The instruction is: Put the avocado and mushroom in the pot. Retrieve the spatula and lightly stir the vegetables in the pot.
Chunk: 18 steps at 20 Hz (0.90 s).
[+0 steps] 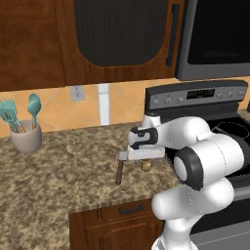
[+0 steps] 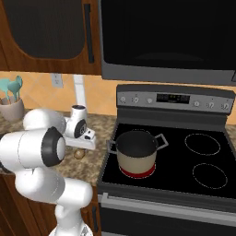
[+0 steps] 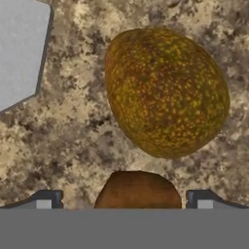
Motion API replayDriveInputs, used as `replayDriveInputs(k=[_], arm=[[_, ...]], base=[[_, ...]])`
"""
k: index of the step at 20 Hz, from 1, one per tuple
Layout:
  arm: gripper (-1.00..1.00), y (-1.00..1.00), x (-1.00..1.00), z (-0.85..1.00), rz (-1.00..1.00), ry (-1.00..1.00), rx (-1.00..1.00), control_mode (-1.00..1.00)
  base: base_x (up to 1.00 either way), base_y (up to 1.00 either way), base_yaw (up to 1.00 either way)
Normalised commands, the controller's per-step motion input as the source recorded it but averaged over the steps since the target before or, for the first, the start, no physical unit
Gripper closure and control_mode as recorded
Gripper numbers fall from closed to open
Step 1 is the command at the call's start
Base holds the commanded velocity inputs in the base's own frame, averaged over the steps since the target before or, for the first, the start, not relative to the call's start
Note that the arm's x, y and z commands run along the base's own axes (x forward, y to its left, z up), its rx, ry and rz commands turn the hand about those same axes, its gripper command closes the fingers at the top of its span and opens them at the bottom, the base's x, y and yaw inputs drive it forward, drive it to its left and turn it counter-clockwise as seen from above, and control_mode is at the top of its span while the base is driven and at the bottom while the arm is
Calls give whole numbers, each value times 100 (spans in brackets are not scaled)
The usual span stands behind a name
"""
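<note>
Two vegetables not yet in squat beige-grey pot [image 2: 136, 159], centre of right base view, on stove burner. Gripper [image 3: 124, 204] wide open, empty, low over speckled granite counter [image 1: 63, 161]. Olive-brown round avocado [image 3: 165, 92] upper right of hand view; tan-brown mushroom [image 3: 137, 189] bottom centre, between fingertips. Dark-handled spatula [image 1: 119, 168] just left of hand. Step: first pick. Next: descend, close on mushroom. Wooden cabinets above.

Avocado [image 3: 165, 92] beside spatula [image 3: 22, 48] blade

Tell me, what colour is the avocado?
Olive-brown with yellow speckles; the avocado shows best in the hand view.
</note>
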Motion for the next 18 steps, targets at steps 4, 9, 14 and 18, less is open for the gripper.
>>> replayDriveInputs(k=[4,9,14,18], arm=[[-100,0,0,-29,0,0,0,-100],[-100,0,-13,-27,0,0,0,-100],[100,0,-49,-22,0,0,-1,-100],[100,0,-7,-1,0,0,1,-100]], base=[[0,0,0],[0,0,0],[0,0,0],[0,0,0]])
